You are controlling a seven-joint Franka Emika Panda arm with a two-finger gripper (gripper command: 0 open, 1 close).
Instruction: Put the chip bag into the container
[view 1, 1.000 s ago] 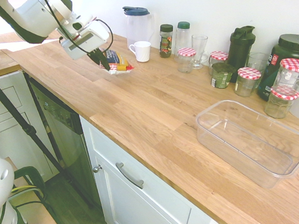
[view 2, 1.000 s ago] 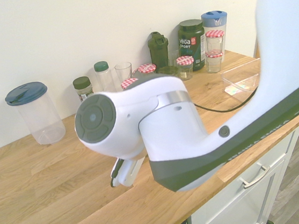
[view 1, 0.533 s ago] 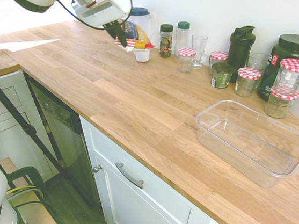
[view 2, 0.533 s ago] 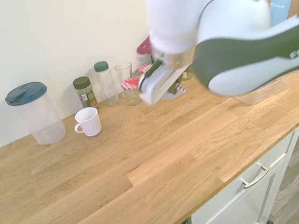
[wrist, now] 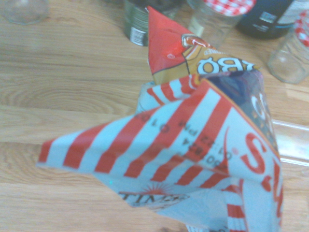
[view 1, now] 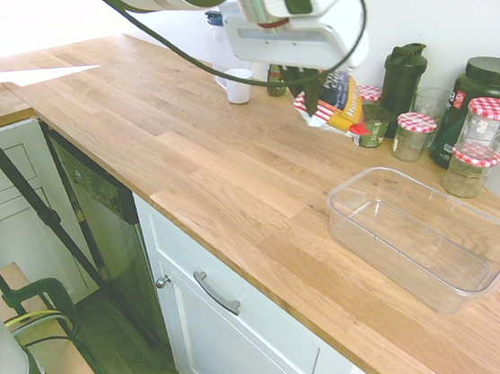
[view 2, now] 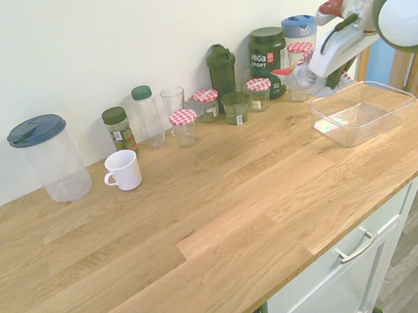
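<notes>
Relative to the clear container, the chip bag is held above the countertop on the jars' side, clenched between the fingers of the gripper.

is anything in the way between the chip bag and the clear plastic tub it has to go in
Nothing visible stands between them. The gripper holds the chip bag up above the counter, and the open tub has no lid. The red-checked-lid jars stand beside that path, toward the wall.
</notes>
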